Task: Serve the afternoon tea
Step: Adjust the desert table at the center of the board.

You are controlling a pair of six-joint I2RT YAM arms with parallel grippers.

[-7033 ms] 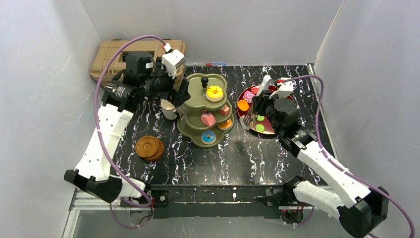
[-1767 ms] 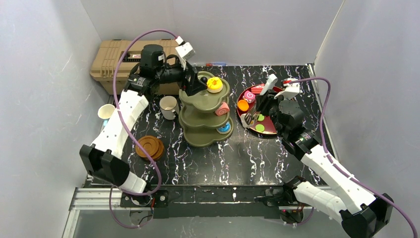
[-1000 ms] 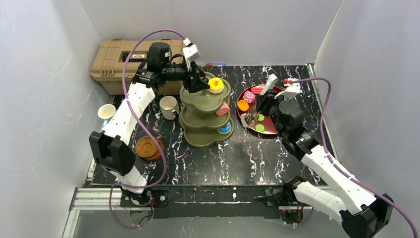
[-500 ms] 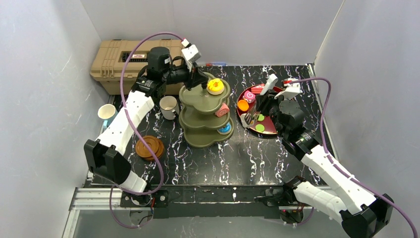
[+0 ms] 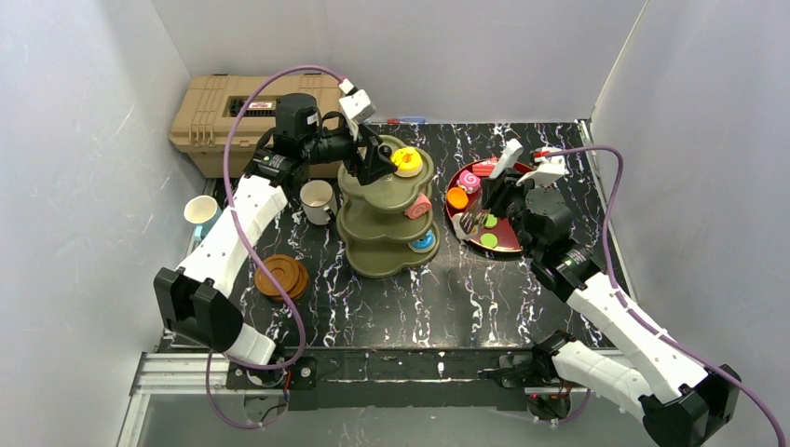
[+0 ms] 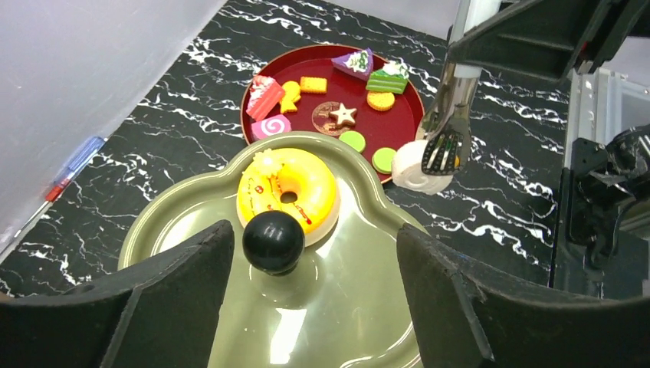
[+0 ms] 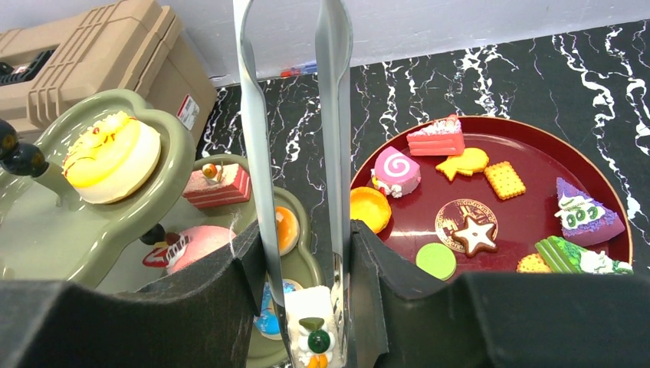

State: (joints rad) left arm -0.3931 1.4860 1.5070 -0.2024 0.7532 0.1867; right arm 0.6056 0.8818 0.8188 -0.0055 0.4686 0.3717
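Two spread jaws of the left gripper are set astride the black knob, which is stood upright atop the olive stand mid-table, slightly off-centre between them. Tongs pinching a white pastry are clenched by the right gripper.

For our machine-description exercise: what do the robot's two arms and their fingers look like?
The left arm and right arm have white links and black joints. A purple cable runs along each. Their fingers are broad, matte black; each wrist carries a white camera box.
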